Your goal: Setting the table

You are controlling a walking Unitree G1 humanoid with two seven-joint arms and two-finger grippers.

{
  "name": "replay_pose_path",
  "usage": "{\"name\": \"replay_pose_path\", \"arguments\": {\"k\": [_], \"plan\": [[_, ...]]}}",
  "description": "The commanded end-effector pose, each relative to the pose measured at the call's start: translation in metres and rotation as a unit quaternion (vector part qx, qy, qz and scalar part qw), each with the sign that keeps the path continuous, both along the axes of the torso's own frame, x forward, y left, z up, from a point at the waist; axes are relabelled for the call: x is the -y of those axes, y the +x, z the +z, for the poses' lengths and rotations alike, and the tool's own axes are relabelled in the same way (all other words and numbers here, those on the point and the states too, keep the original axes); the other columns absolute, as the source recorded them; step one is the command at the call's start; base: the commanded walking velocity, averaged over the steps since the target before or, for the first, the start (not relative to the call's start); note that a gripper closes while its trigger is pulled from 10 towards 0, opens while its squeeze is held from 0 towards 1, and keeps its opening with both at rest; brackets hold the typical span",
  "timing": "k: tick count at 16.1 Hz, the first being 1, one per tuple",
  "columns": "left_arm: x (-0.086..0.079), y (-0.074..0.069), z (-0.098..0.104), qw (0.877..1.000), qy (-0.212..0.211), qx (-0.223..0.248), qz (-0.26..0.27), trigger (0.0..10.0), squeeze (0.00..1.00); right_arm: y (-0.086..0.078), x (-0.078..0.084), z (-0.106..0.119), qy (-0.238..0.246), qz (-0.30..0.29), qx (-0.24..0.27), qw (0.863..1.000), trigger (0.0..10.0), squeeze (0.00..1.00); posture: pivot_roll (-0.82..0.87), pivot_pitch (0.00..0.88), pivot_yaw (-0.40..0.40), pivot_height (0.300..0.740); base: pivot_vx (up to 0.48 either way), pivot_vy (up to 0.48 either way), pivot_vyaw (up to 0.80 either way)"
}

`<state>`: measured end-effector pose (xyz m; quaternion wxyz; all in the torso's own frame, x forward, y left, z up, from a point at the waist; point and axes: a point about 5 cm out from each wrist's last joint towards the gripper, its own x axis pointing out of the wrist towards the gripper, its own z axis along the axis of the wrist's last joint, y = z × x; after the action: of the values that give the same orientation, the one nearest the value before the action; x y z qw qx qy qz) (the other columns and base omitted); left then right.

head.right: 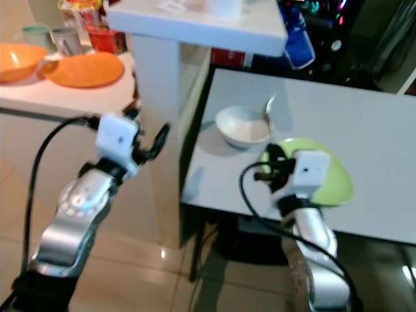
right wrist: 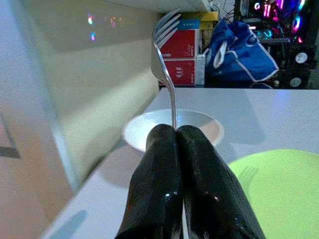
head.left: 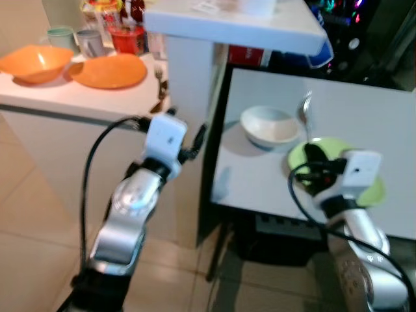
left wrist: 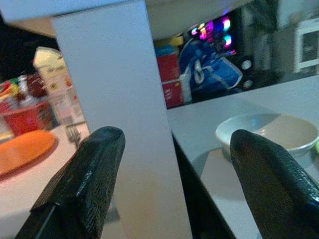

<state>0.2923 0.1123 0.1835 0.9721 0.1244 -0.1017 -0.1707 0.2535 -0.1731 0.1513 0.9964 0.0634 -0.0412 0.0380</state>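
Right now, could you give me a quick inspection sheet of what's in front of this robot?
Surface: grey table, mostly bare.
Job's things: white bowl; green plate beside it; fork held upright.
Clutter: on the side counter, orange bowl, orange plate, cups and packets.
Grippers: right tool shut on the fork, above the plate's edge; left tool open, empty, by the white pillar.
Cables: black cable looping along the left arm; another at the right wrist.
Surroundings: blue bag, red boxes, coloured lights behind.
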Motion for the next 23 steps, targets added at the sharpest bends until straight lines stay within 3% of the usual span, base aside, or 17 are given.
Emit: {"name": "replay_pose_path", "arguments": {"k": [1, 4, 7, 10, 12, 14, 17, 23], "plan": [[0.007, 0.000, 0.003, 1.000, -0.001, 0.006, -0.006, 10.0, 0.00, 0.003, 0.007, -0.005, -0.011, -0.014, -0.018, 1.000, 10.0, 0.00, -0.02, 0.000, -0.051, 0.740, 0.000, -0.368, 0.00], [0.004, 0.007, 0.007, 1.000, 0.000, 0.010, 0.002, 10.0, 0.00, 0.010, 0.007, -0.007, -0.018, -0.019, -0.042, 0.999, 10.0, 0.00, -0.02, 0.000, -0.056, 0.740, 0.000, -0.366, 0.00], [-0.002, 0.002, 0.002, 1.000, -0.006, 0.002, 0.016, 10.0, 0.00, 0.014, 0.005, -0.009, -0.016, -0.019, -0.061, 0.998, 10.0, 0.00, -0.03, 0.000, -0.026, 0.740, 0.000, -0.366, 0.00], [0.004, 0.011, 0.003, 1.000, -0.004, 0.001, 0.017, 10.0, 0.00, 0.027, -0.002, -0.001, -0.011, -0.009, -0.065, 0.998, 10.0, 0.00, -0.04, 0.000, -0.034, 0.740, 0.000, -0.361, 0.00], [-0.002, 0.014, -0.002, 0.997, -0.021, -0.021, 0.065, 10.0, 0.00, 0.031, -0.010, -0.003, -0.039, 0.027, -0.071, 0.996, 10.0, 0.00, -0.03, 0.000, -0.027, 0.740, 0.000, 0.000, 0.00], [-0.006, 0.008, 0.006, 0.998, -0.023, 0.000, 0.064, 10.0, 0.00, 0.027, -0.014, -0.010, -0.032, 0.050, -0.095, 0.994, 10.0, 0.00, -0.01, 0.000, -0.032, 0.740, 0.000, 0.000, 0.00], [-0.007, 0.011, 0.010, 0.998, -0.025, 0.010, 0.057, 10.0, 0.00, 0.031, -0.017, -0.016, -0.040, 0.063, -0.119, 0.990, 10.0, 0.00, -0.03, 0.000, -0.021, 0.740, 0.000, 0.000, 0.00], [-0.009, 0.008, 0.009, 0.999, -0.021, 0.006, 0.047, 10.0, 0.00, 0.035, -0.026, -0.017, -0.049, 0.094, -0.130, 0.986, 10.0, 0.00, -0.02, 0.000, -0.023, 0.740, 0.230, 0.000, 0.00]]}}
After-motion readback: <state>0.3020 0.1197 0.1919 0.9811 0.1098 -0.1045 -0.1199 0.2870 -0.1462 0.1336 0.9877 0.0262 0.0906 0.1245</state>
